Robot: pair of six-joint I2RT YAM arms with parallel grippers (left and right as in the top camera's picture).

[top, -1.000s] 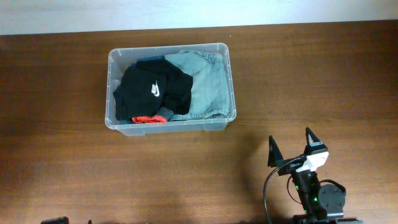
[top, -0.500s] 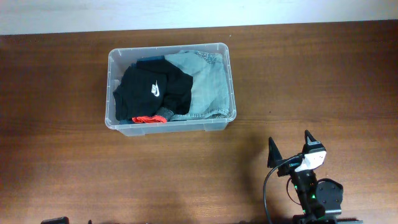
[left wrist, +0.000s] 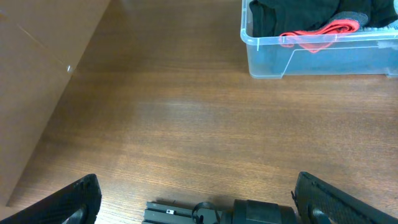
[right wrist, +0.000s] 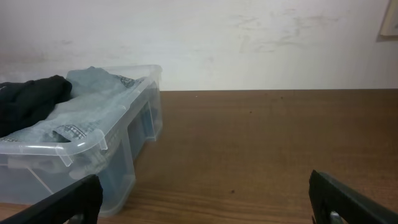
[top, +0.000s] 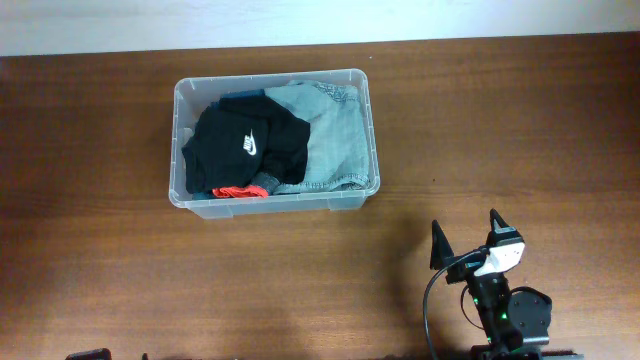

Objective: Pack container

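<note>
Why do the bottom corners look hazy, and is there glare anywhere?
Right wrist view: the fingers in the corners are blurred, likely too close to the lens; the container is sharper. Left wrist view: same blurred fingers, plus a pale sheen on the table. Overhead view: evenly lit, crisp, only soft shadows.

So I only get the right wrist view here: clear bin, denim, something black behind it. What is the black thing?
Observer: Overhead shows a black garment with a small white logo.
Operator: Anything else in there?
Observer: A red-orange piece peeks out at the near wall of the container, by the black garment.
Operator: Where are the arms?
Observer: Both sit apart from the container: the right end effector and the left end effector are open, holding nothing.
</note>
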